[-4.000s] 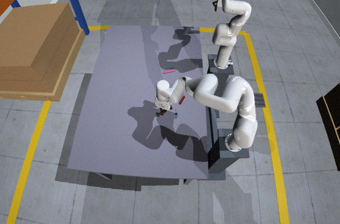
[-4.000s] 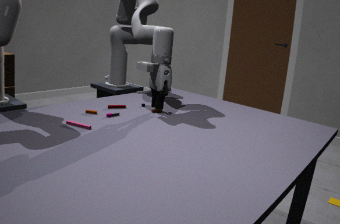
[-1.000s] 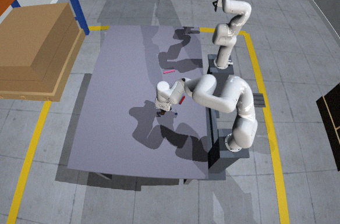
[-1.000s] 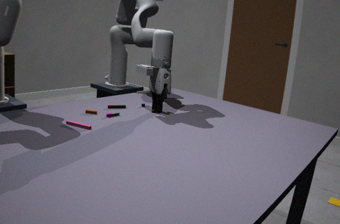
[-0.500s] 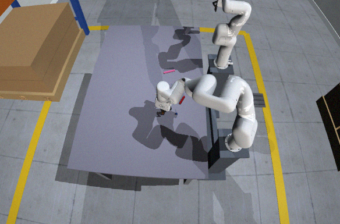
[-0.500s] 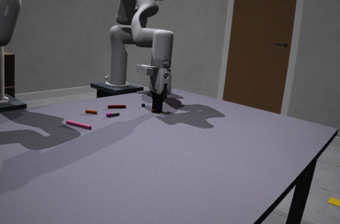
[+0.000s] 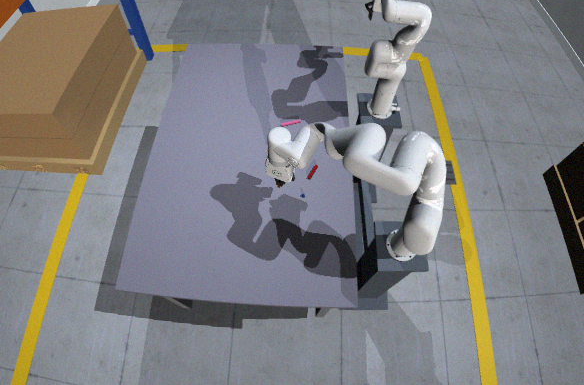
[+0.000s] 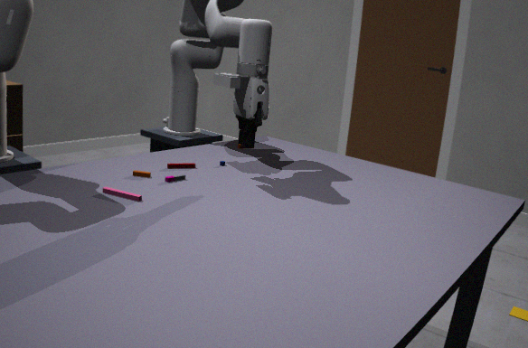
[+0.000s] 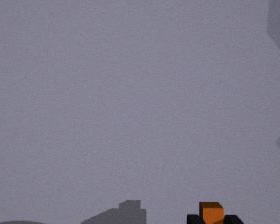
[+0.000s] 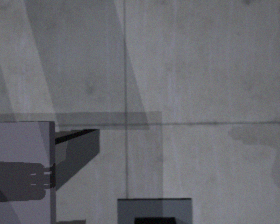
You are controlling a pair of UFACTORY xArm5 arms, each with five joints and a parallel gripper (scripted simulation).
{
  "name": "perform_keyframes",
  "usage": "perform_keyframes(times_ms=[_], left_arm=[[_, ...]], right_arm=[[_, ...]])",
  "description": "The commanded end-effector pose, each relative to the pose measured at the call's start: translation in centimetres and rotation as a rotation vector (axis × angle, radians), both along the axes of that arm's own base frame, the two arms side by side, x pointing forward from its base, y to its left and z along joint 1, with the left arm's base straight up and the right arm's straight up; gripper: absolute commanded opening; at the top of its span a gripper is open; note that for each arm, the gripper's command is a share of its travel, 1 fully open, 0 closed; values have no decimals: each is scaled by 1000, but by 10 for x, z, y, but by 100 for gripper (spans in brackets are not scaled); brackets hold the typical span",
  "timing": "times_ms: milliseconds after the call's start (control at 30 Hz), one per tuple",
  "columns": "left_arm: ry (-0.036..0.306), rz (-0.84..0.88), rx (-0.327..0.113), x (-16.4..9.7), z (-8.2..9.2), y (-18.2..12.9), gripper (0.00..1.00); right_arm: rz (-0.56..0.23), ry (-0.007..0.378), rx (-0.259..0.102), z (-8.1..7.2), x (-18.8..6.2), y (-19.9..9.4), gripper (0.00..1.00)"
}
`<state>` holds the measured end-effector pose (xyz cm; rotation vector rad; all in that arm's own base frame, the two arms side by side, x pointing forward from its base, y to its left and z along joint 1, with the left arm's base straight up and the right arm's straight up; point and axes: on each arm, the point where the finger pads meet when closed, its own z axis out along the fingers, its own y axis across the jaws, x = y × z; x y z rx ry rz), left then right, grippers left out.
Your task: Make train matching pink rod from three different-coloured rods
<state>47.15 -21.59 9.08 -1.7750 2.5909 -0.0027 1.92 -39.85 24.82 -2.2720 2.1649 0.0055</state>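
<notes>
"Since the orange rod (image 7: 278, 186) (image 8: 240, 145) (image 9: 212, 214) is pinched in your left fingers (image 7: 279, 182) (image 8: 247, 138), where should you take it?"

"In the exterior view, leftward past the blue rod (image 7: 302, 195) (image 8: 222, 163), to the grey rod (image 8: 179, 177). Its free end faces your load; the magenta rod (image 8: 168, 179) is at its other end, apparently touching."

"Which way must you turn it?"

"Onto the grey and magenta line. You see one end beyond the fingers, but can't read its full axis, so check that before lowering. The red rod (image 7: 312, 172) (image 8: 181, 165) lies just behind that line."

"And your right arm?"

"Its fingers (image 7: 370, 10) are spread, off beyond the bench (image 7: 200, 247) (image 8: 294, 259); your left is nearer."
</notes>
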Motion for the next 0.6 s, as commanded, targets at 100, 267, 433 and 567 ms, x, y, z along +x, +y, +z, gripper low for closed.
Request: perform_keyframes(times_ms=[100, 267, 433, 567], left_arm=[[-3, 0, -1, 1, 34, 0, 6], [-3, 0, -1, 1, 36, 0, 6], [-3, 0, -1, 1, 36, 0, 6], [-3, 25, -2, -2, 36, -11, 6]], right_arm=[[0, 0, -5, 2, 0, -1, 100], [0, 0, -5, 2, 0, -1, 100], [0, 0, -5, 2, 0, -1, 100], [0, 0, -5, 2, 0, -1, 100]])
